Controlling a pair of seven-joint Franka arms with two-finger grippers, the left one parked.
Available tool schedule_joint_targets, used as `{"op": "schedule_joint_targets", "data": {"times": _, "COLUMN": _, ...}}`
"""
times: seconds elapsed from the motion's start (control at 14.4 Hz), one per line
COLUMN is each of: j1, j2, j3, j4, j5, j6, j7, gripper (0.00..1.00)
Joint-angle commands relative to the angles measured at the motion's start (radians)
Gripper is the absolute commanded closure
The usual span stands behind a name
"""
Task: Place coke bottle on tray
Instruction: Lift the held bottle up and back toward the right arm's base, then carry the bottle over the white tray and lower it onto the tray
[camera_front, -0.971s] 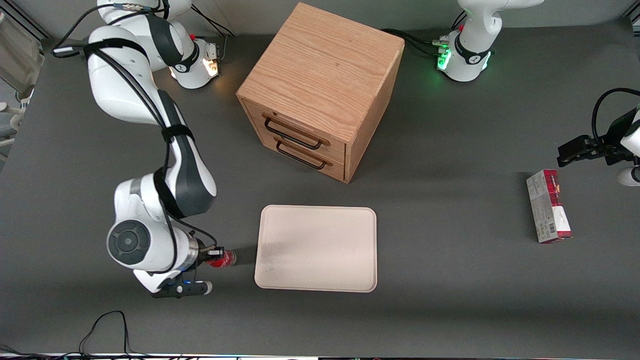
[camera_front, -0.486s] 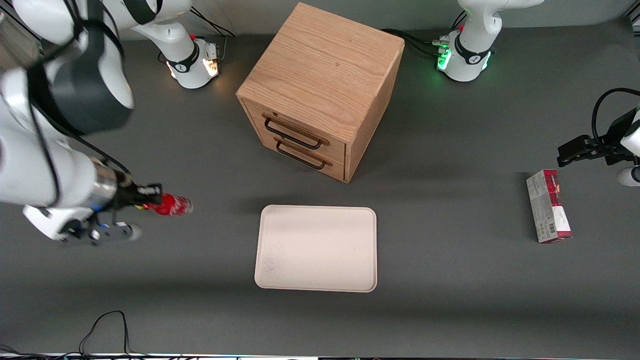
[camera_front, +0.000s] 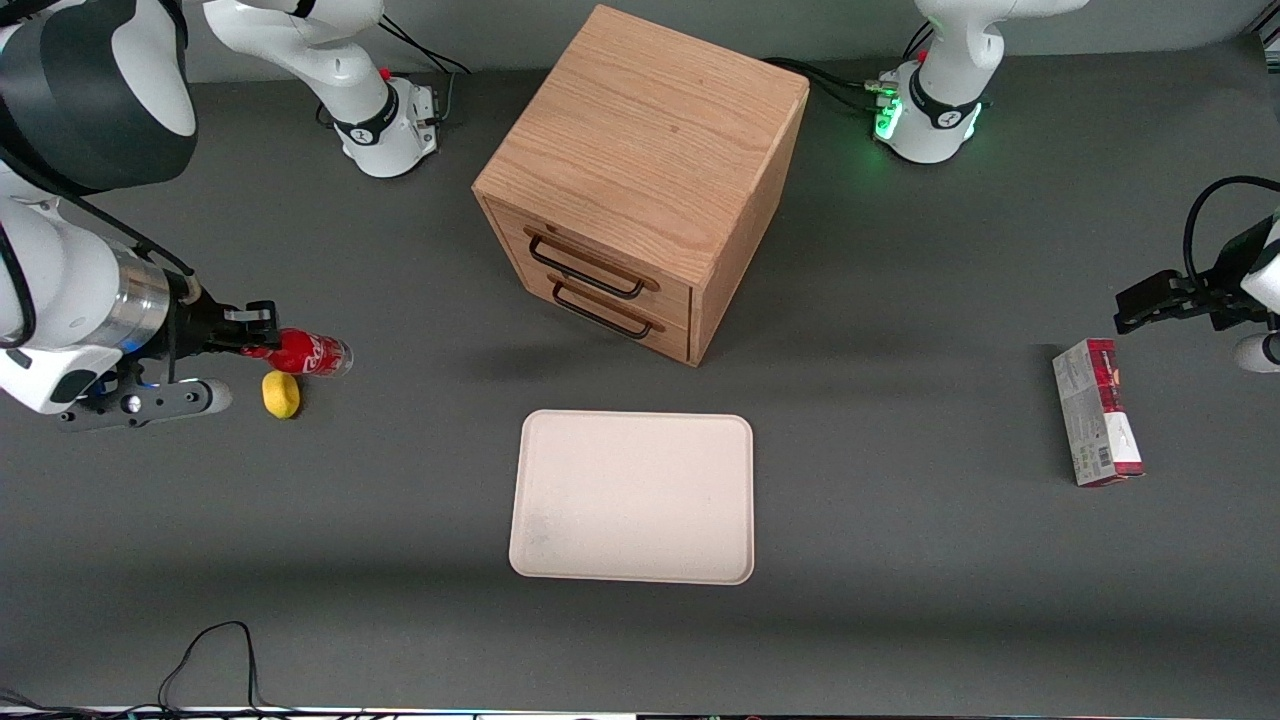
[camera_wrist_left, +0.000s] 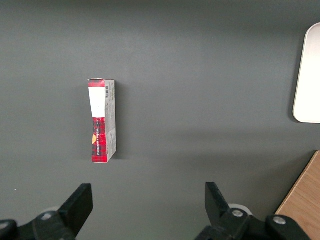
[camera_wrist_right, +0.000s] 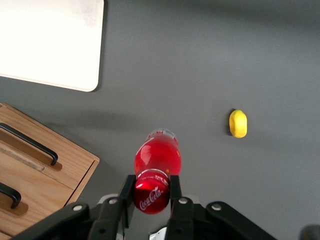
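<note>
Gripper (camera_front: 262, 335), clamped on the bottle (camera_front: 305, 354) cap, has lifted it, prob. well clear of table, away from tray (camera_front: 632, 497); carry-over still pending.

Right arm reaching out from its base, elbow raised, forearm and wrist near the working arm's end of the table. Wrist bent, so the gripper (camera_front: 262, 338) points nearly straight down toward the table. Its two fingers (camera_wrist_right: 175, 192) are clamped on the cap end of the bottle (camera_front: 308, 354), one on each side, with the bottle's body projecting straight ahead of the fingertips, held above the table.
</note>
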Motion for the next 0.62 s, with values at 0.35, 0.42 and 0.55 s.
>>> {"op": "schedule_joint_targets", "data": {"times": 0.35, "j1": 0.082, "j2": 0.156, "j3": 0.199, "j4": 0.087, "j5": -0.005, "j6": 0.177, "j7": 0.479, "gripper": 1.0}}
{"op": "schedule_joint_targets", "data": {"times": 0.42, "j1": 0.097, "j2": 0.179, "j3": 0.201, "j4": 0.102, "j5": -0.005, "j6": 0.209, "j7": 0.519, "gripper": 1.0}}
{"op": "schedule_joint_targets", "data": {"times": 0.55, "j1": 0.105, "j2": 0.199, "j3": 0.203, "j4": 0.11, "j5": -0.005, "j6": 0.249, "j7": 0.53, "gripper": 1.0}}
